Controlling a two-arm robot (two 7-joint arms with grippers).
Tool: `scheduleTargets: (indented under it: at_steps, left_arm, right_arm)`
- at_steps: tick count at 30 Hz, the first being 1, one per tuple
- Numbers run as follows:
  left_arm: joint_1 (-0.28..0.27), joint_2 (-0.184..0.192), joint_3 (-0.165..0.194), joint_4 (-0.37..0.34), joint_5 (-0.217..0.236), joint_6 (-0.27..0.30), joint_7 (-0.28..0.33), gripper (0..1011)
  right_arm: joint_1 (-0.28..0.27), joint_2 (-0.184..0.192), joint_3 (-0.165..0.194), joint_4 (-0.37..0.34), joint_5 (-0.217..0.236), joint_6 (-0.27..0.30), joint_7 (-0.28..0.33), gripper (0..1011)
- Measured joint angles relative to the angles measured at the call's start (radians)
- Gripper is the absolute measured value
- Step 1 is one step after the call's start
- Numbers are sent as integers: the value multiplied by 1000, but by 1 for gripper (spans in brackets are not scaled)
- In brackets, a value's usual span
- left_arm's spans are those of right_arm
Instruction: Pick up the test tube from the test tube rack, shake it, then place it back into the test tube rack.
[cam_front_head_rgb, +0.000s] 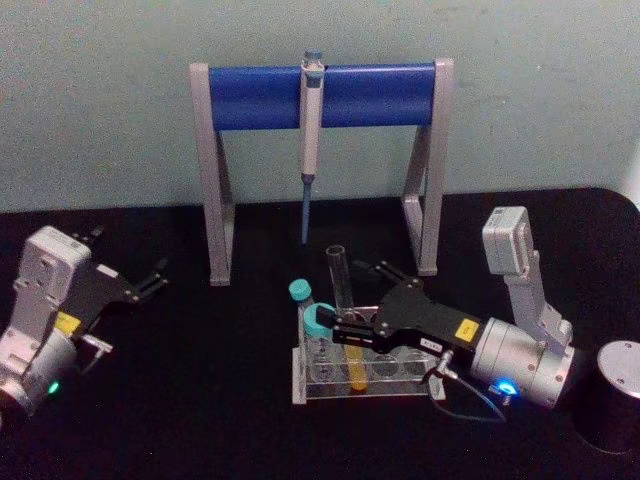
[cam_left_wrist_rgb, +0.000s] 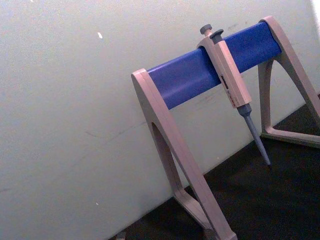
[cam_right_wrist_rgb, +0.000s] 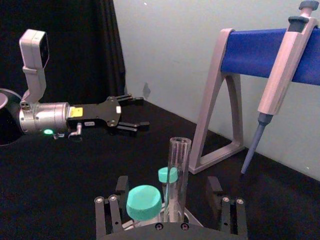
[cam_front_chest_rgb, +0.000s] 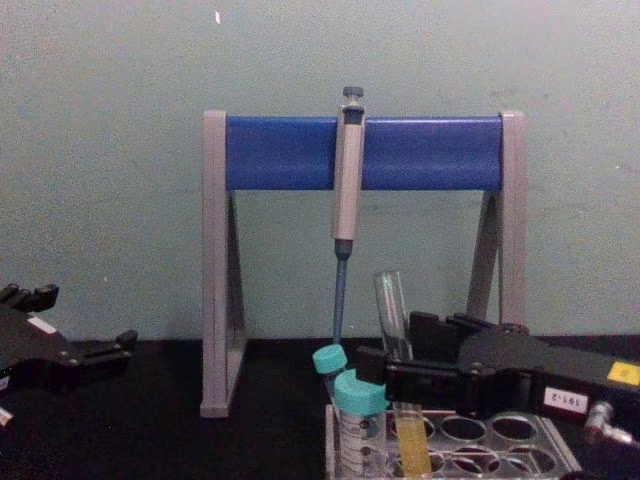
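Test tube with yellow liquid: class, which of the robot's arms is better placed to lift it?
Right. The right gripper is open around the test tube in the test tube rack; the left gripper hangs open, far off on the robot's left.

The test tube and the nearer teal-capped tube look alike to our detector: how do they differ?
The test tube is taller, standing well above the teal-capped tube. The test tube is open-topped; the teal-capped tube wears a cap. The test tube holds yellow liquid; the capped one shows none. The right gripper flanks them both. Both stand in the test tube rack.
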Motion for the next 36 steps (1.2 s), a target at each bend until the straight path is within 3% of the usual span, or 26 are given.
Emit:
scheduleTargets:
  at_steps: [11, 14, 19, 22, 27, 30, 36]
  left_arm:
    - [0, 0, 0, 0, 0, 0, 0, 1001]
    - [0, 0, 0, 0, 0, 0, 0, 1001]
    - [0, 0, 0, 0, 0, 0, 0, 1001]
    - [0, 0, 0, 0, 0, 0, 0, 1001]
    - [0, 0, 0, 0, 0, 0, 0, 1001]
    - [0, 0, 0, 0, 0, 0, 0, 1001]
    - [0, 0, 0, 0, 0, 0, 0, 1001]
  right_arm:
    - [-7, 8, 12, -26, 5, -10, 1, 1000]
    - [-17, 16, 29, -57, 13, -26, 0, 1000]
    - [-59, 39, 92, -147, 35, -91, -23, 1000]
    - [-96, 50, 140, -195, 29, -123, -80, 1000]
    - [-181, 42, 225, -240, -39, -151, -256, 1000]
    - [-228, 29, 258, -242, -89, -154, -348, 1000]
    - [-296, 0, 285, -214, -171, -143, -468, 1000]
